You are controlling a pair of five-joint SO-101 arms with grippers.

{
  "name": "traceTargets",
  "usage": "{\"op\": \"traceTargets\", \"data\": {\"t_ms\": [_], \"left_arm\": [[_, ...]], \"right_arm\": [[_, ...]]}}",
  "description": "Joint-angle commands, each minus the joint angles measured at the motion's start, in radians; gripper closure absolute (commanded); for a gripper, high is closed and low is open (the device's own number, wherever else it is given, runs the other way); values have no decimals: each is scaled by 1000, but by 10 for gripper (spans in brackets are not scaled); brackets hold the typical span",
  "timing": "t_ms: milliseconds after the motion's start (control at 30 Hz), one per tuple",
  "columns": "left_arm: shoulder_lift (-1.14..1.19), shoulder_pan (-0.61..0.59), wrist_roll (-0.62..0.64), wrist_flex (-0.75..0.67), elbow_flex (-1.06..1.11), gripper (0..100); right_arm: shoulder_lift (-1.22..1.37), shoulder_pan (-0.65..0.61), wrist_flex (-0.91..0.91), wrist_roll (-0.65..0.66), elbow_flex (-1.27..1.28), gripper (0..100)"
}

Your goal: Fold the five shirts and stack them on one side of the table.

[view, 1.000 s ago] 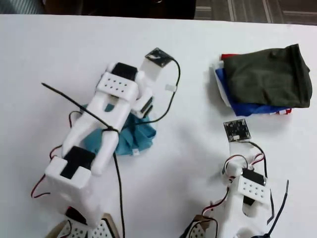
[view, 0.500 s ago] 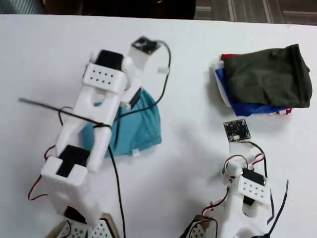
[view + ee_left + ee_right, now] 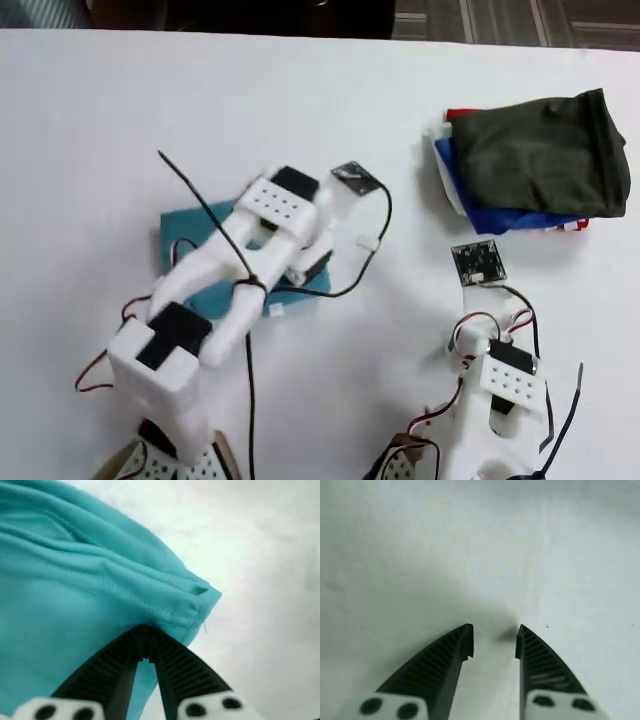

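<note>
Teal shirt (image 3: 175, 225) lies lengthwise left-right.

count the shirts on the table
5. A teal shirt lies under the left arm; four sit stacked at the table's right: dark green shirt on top, blue shirt, white shirt and red shirt edging out beneath, mostly hidden.

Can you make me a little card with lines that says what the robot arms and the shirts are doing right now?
Left gripper: fingers shut above the teal cloth shirt
Teal cloth shirt: lies spread on the white table, partly under the left arm
Right gripper: fingers open, over bare table
Pile: dark green folded shirt on top, blue shirt under it, beyond the right arm
</note>
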Motion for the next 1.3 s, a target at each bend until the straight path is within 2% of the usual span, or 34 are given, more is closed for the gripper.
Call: {"op": "traceTargets", "data": {"t_ms": [0, 167, 300, 467, 567, 733, 833, 967, 1100, 1267], "left_arm": [[-15, 12, -11, -31, 4, 969], [-31, 6, -11, -20, -12, 968], [-140, -18, -12, 58, -70, 968], [-301, -203, -25, 118, -111, 968], [-307, -354, -77, 54, -44, 968], [-256, -548, -132, -183, 151, 969], [-227, -583, -146, -275, 232, 969], [-189, -594, -141, -410, 274, 969], [-152, -589, -140, -497, 274, 969], [-86, -595, -140, -549, 274, 972]], "right_arm": [[-28, 5, -12, -3, -5, 851], [-28, 5, -13, -3, -5, 851], [-28, 5, -13, -3, -5, 851], [-28, 5, -12, -3, -5, 851], [-28, 5, -12, -3, -5, 859], [-27, -21, 50, -2, -112, 975], [-19, -157, 240, -11, -302, 965], [-18, -406, 424, -166, -557, 964], [12, -650, 453, -313, -689, 964], [194, -799, 433, -313, -735, 961]]}}
